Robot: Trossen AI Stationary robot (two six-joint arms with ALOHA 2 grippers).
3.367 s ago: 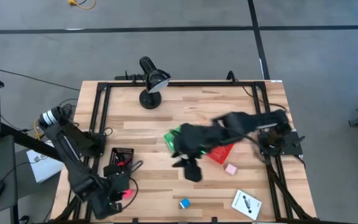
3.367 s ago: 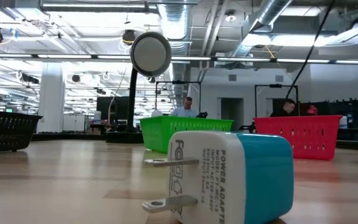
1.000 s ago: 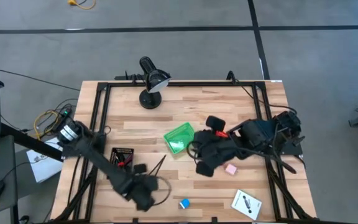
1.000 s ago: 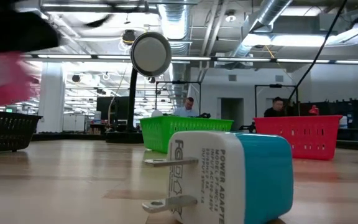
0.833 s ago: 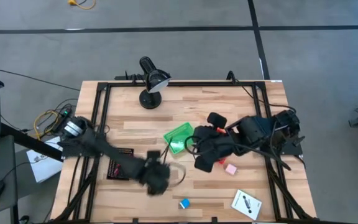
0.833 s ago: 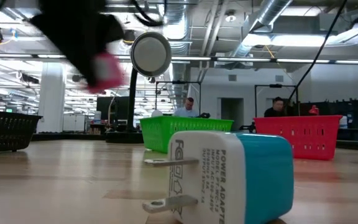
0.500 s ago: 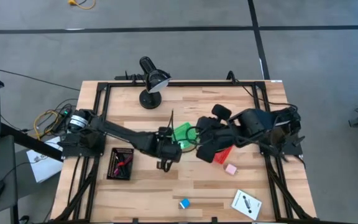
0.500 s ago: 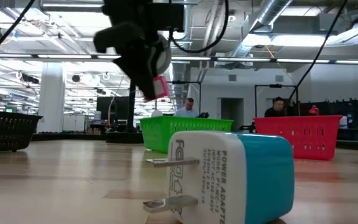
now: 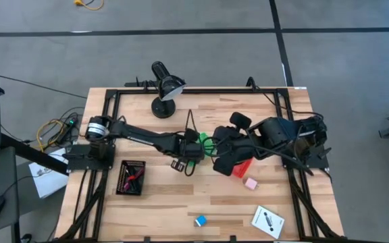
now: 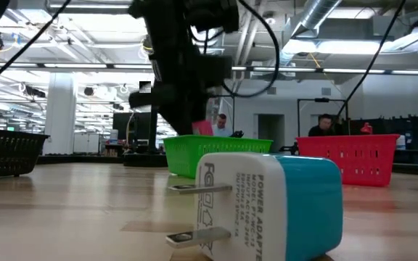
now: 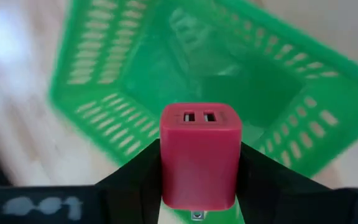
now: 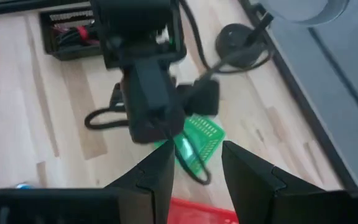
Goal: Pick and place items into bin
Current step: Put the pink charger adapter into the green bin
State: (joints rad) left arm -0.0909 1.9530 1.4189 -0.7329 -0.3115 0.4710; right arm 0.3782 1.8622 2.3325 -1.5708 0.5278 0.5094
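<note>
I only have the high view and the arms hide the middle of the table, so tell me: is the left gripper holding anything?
Observer: Yes. The left wrist view shows the left gripper shut on a red-pink block with two USB ports.
Operator: Is it over the green bin?
Observer: The green bin fills that view beyond the block. In the low view the block hangs just above the bin's rim, not inside.
Operator: And the right gripper?
Observer: The right wrist view shows the right gripper open and empty, facing the left arm.
</note>
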